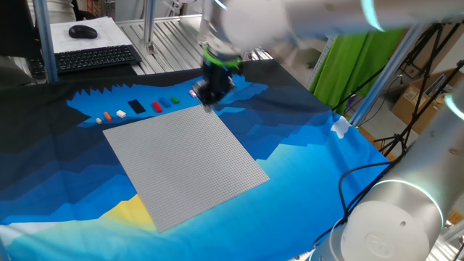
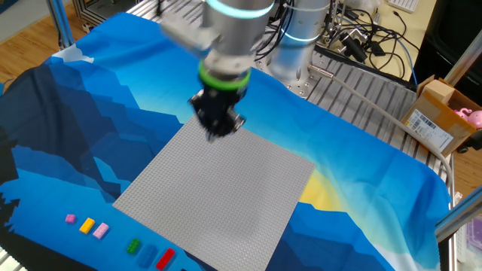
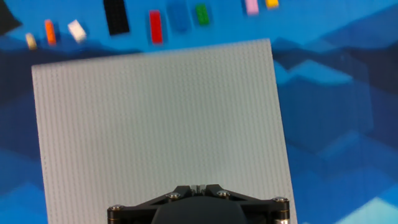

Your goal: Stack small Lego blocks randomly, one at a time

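Observation:
The small Lego blocks lie in a row on the blue cloth along one edge of the grey baseplate: orange, white, red, blue, green, pink and yellow. In the other fixed view the same row shows pink, green and red. My gripper hangs above the baseplate, well off its surface, shut with nothing between its fingertips. It also appears as the gripper and the gripper in the fixed views.
A longer black brick lies in the row between the white and red ones. The baseplate is bare. A keyboard and a mouse sit behind the cloth. A cardboard box and cables lie beyond the table edge.

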`<state>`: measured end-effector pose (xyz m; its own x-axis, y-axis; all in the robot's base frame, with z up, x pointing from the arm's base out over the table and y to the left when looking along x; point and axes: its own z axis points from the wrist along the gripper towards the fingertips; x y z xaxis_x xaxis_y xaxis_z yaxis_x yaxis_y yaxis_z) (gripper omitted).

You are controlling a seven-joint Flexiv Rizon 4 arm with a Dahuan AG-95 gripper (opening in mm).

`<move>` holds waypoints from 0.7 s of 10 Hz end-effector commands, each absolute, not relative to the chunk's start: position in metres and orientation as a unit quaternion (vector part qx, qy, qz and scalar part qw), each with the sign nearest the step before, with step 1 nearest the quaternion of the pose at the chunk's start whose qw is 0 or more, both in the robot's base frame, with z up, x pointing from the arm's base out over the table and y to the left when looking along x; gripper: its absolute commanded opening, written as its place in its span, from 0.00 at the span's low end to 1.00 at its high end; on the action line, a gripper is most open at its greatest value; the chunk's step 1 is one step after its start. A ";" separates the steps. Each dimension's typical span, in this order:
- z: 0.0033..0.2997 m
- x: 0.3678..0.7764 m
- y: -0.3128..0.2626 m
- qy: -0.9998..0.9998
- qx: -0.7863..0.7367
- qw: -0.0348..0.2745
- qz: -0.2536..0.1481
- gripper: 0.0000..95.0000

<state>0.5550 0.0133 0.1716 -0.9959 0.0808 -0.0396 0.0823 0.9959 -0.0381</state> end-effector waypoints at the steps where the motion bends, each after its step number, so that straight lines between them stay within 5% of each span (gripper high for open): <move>1: 0.172 0.578 0.007 0.999 0.040 0.017 -0.020 0.00; 7: 0.136 0.637 -0.007 0.999 0.039 0.025 -0.018 0.00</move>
<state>0.6399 -0.0074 0.1350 -0.9960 0.0765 -0.0462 0.0781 0.9963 -0.0350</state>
